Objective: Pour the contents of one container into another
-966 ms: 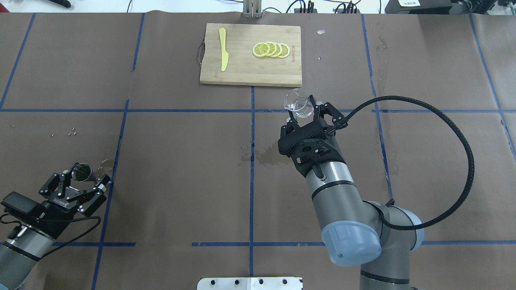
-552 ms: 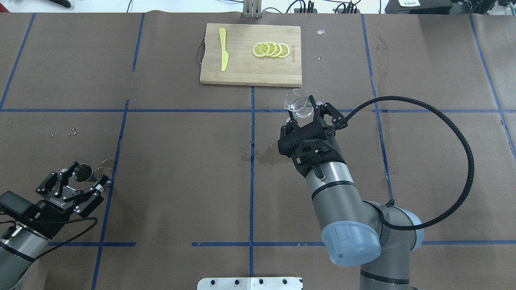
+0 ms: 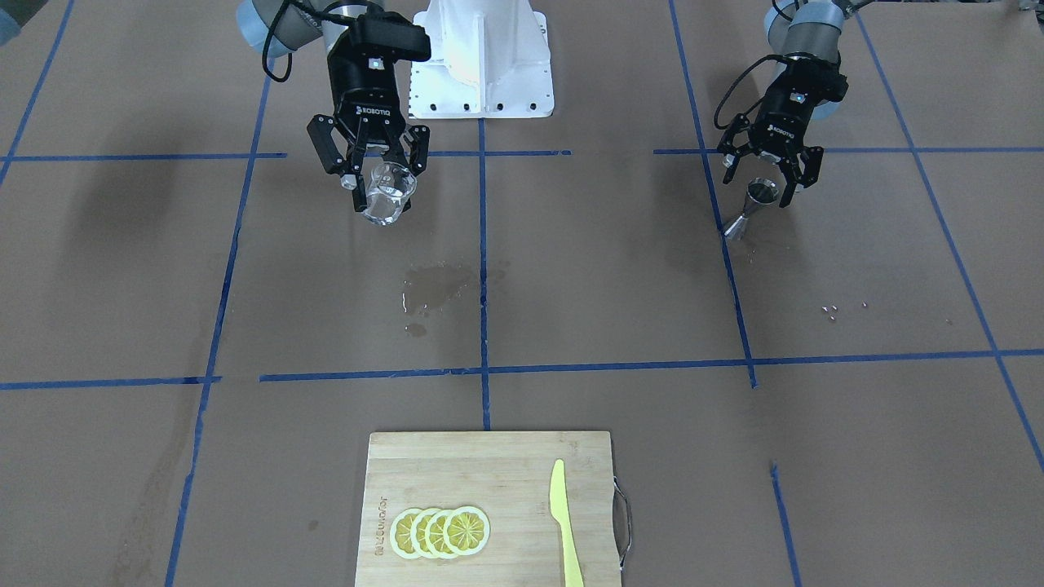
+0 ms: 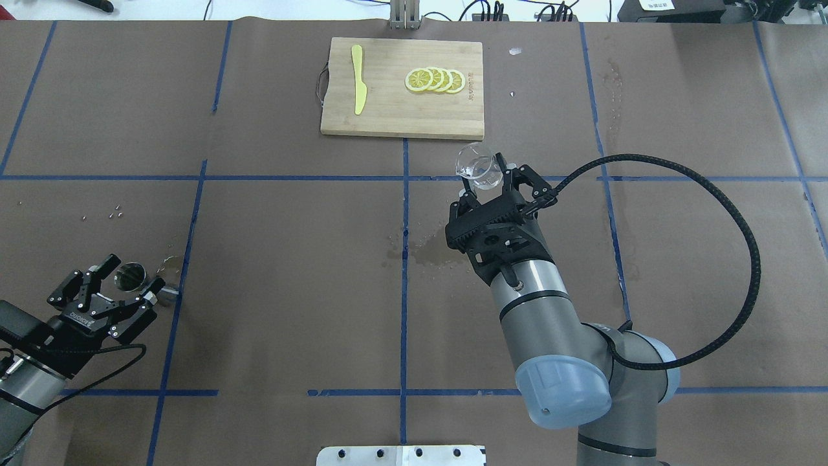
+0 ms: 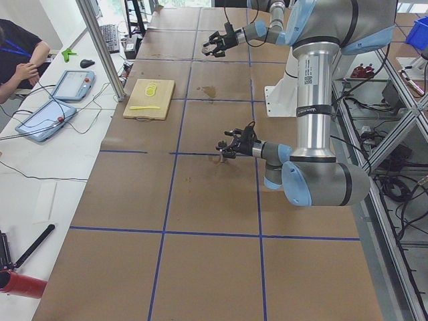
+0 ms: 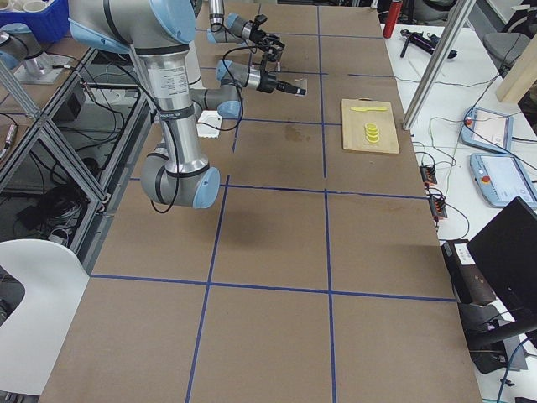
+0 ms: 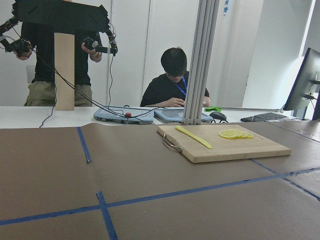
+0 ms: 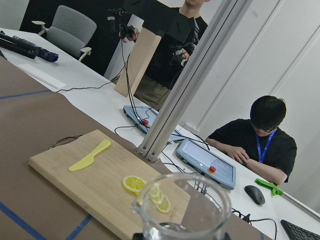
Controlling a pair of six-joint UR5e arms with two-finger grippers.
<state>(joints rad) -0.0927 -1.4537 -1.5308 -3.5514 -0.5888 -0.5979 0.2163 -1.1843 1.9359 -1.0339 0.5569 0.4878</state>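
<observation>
My right gripper [image 4: 493, 178] [image 3: 382, 173] is shut on a clear glass beaker [image 4: 477, 167] [image 3: 387, 194], held above the table near its middle. The beaker's rim [image 8: 181, 199] fills the bottom of the right wrist view. A small metal jigger [image 4: 132, 276] [image 3: 755, 204] stands on the table at the near left. My left gripper [image 4: 134, 273] [image 3: 760, 181] is open, its fingers spread to either side of the jigger's top and apart from it. The left wrist view shows neither the jigger nor the fingers.
A wooden cutting board [image 4: 394, 113] [image 3: 489, 465] at the far middle carries a yellow knife [image 4: 358, 79] and lemon slices [image 4: 435, 80]. A wet patch [image 4: 427, 251] [image 3: 436, 285] darkens the paper at the centre. People sit and stand beyond the far edge [image 7: 172, 80].
My left gripper has stayed open beside the jigger and risen slightly, leaving it standing on the table. The right arm and beaker have not moved.
</observation>
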